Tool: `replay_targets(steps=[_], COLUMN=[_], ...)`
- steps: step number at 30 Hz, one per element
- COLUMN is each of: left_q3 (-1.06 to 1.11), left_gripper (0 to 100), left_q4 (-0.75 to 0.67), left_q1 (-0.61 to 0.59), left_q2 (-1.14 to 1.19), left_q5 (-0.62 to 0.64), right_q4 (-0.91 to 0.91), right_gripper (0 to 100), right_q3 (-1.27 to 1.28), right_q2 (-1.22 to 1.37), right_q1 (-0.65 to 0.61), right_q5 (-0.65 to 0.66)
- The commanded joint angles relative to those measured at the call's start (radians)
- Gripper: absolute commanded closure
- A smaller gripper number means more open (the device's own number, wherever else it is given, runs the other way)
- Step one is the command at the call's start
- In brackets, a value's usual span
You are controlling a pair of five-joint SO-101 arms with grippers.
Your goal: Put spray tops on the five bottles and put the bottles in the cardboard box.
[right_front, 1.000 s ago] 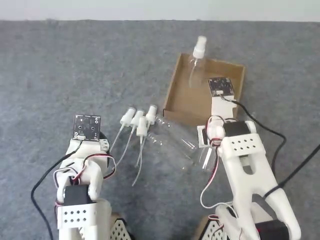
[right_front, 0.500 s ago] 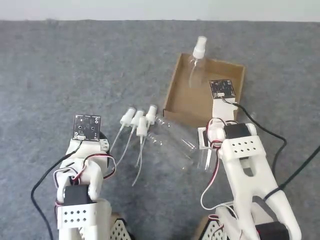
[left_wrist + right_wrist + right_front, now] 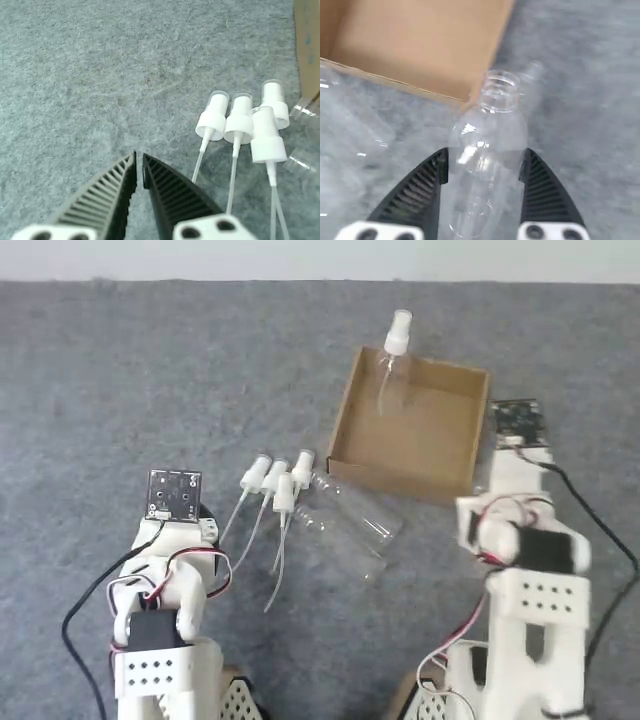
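**Right arm swings clear of the box with an uncapped bottle**

The left pincer hangs low over the grey worktop, empty, with its jaws drawn almost together. It has not stirred over the last second. The four loose spray tops lie bunched at about 2 o'clock from it, untouched, stems trailing back toward the arm. Just beside them, at their 4 o'clock, two bare bottles lie on their sides where they were.

The cardboard box has not shifted. One finished bottle, spray top on, stands in its 11 o'clock corner.

The change is on the right. A second ago that arm's wrist hung over the near part of the box. Now it has swung out to the box's 3 o'clock, outside the wall. The right pincer is pinching a clear bottle around its body, open neck pointing away, with a box corner just beyond it.

As I read it, one bottle is done and this one is being moved aside, to be laid on the table right of the box. The left arm should now pick a top from the cluster.
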Motion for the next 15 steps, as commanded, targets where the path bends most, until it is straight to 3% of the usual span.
replay_targets(steps=[1,10,15], left_q3=[-0.005,-0.005,-0.005], left_gripper=[99,99,99], left_q4=[-0.028,-0.028,-0.028], left_q1=[0.003,0.003,0.003], left_q2=[-0.015,-0.015,-0.015], left_q5=[-0.006,-0.006,-0.006], right_q4=[0.004,-0.004,-0.173], right_gripper=[91.3,91.3,91.3], right_q3=[-0.006,-0.132,-0.157], right_q2=[-0.035,0.197,0.4], right_q1=[0.137,0.392,0.49], right_q5=[0.11,0.387,0.483])
